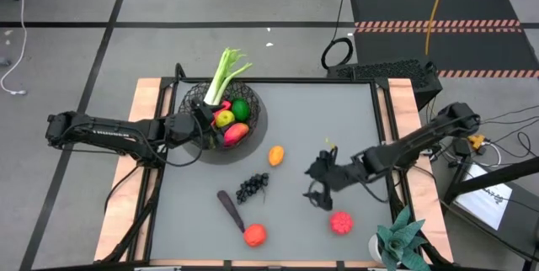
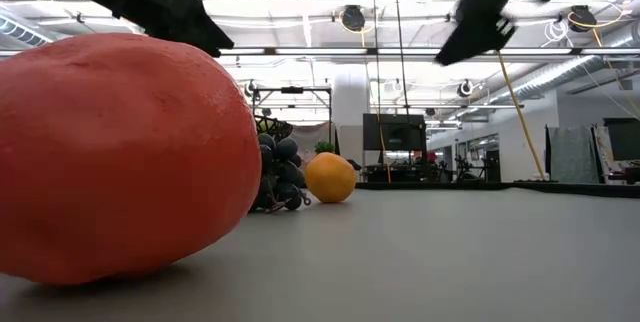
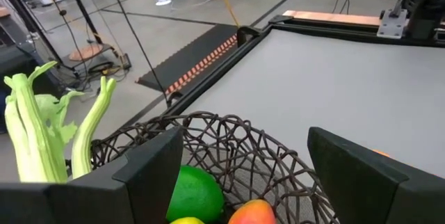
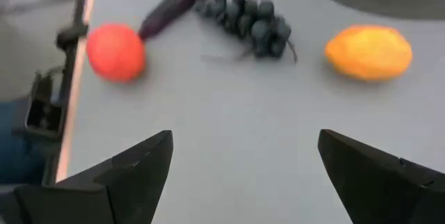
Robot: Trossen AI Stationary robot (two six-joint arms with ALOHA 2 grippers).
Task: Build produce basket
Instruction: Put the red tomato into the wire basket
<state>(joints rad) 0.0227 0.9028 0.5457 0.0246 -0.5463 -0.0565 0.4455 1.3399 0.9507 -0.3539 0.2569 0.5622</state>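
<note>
The black wire basket (image 1: 253,124) stands at the table's far left and holds a leek (image 1: 226,73), a green lime (image 1: 241,108), a yellow-green apple (image 1: 224,119) and a red-yellow mango (image 1: 236,134). My left gripper (image 1: 209,124) hovers open over the basket's left side; its wrist view shows the rim (image 3: 229,130), the lime (image 3: 198,193) and the leek (image 3: 42,133). On the table lie an orange fruit (image 1: 275,155), grapes (image 1: 251,188), an eggplant (image 1: 229,209), a red-orange fruit (image 1: 254,235) and a pink-red fruit (image 1: 340,222). My right gripper (image 1: 320,183) is open above the table, right of the grapes.
A spiky teal plant in a white pot (image 1: 402,241) stands at the near right corner. The low view is largely filled by the red-orange fruit (image 2: 110,152), with the grapes (image 2: 280,177) and the orange fruit (image 2: 330,177) behind it. Bare grey tabletop (image 1: 337,119) spreads across the far right.
</note>
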